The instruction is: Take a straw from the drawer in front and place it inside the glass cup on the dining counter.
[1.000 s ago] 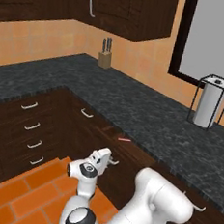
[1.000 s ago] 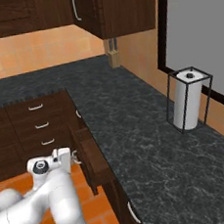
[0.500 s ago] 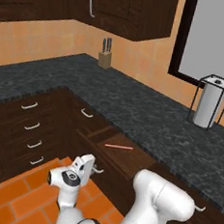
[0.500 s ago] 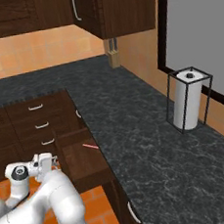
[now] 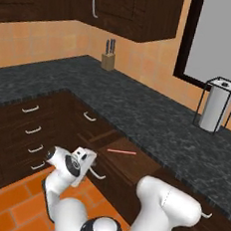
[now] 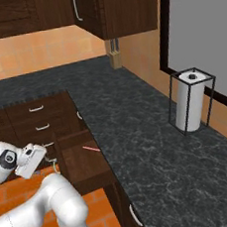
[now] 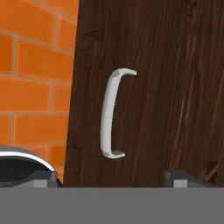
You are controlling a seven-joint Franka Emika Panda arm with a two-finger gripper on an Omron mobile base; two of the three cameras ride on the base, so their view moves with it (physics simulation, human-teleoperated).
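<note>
The drawer [image 5: 127, 164] is seen pulled out from under the black speckled counter [image 5: 152, 116], and its dark wooden floor is exposed in both base views. The straw [image 5: 122, 151] is lying flat inside it, near the back, close under the counter edge; in the right base view the straw [image 6: 91, 148] is seen as a thin pink line on the drawer [image 6: 86, 163] floor. The curved silver handle [image 5: 98, 174] on the drawer front is seen just beside the gripper [image 5: 85, 160], apart from it. In the hand view the handle [image 7: 110, 113] is centred on the dark wood front, between and beyond the 2 finger tips [image 7: 186, 177], which are spread wide at either side of the picture, so the jaws are parted and nothing is held between them. In the right base view the gripper [image 6: 38, 156] is seen low, left of the drawer, over the orange tiled floor [image 6: 14, 191]. A paper towel roll [image 5: 214, 108] in a wire stand and a knife block [image 5: 108, 61] are set on the counter, well apart from the drawer.
</note>
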